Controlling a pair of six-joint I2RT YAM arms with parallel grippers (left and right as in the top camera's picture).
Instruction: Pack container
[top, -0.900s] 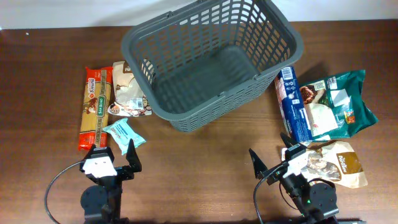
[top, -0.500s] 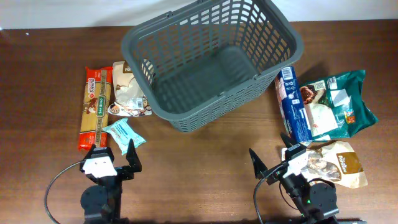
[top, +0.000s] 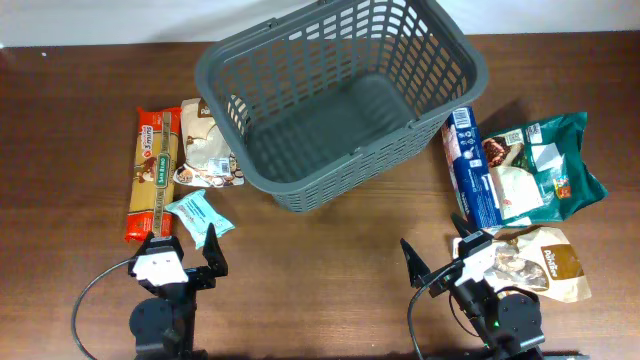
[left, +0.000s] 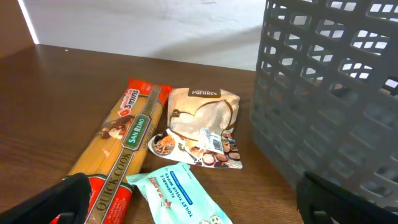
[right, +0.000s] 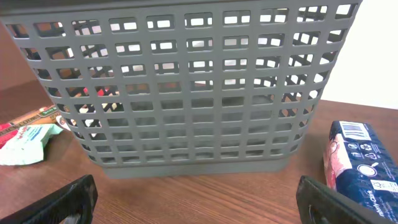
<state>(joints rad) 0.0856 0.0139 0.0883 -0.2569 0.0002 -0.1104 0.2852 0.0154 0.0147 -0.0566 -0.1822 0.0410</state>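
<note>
The container, a large dark grey lattice basket (top: 345, 170), stands empty at the back middle of the table. It fills the right wrist view (right: 186, 93) and the right side of the left wrist view (left: 329, 93). My left gripper (top: 178, 245) is open at the front left, well above the table. A teal wipes packet (left: 183, 196) lies just ahead, between its fingers' line (left: 205, 205). My right gripper (top: 435, 245) is open at the front right, facing the basket's near wall across bare wood (right: 202, 199). Neither holds anything.
Left of the basket lie a long spaghetti pack (top: 152, 175), a beige snack pouch (top: 208, 148) and the wipes packet (top: 198, 217). To its right lie a blue packet (top: 470, 165), a green bag (top: 545, 165) and a tan pouch (top: 545, 262) beside the right arm.
</note>
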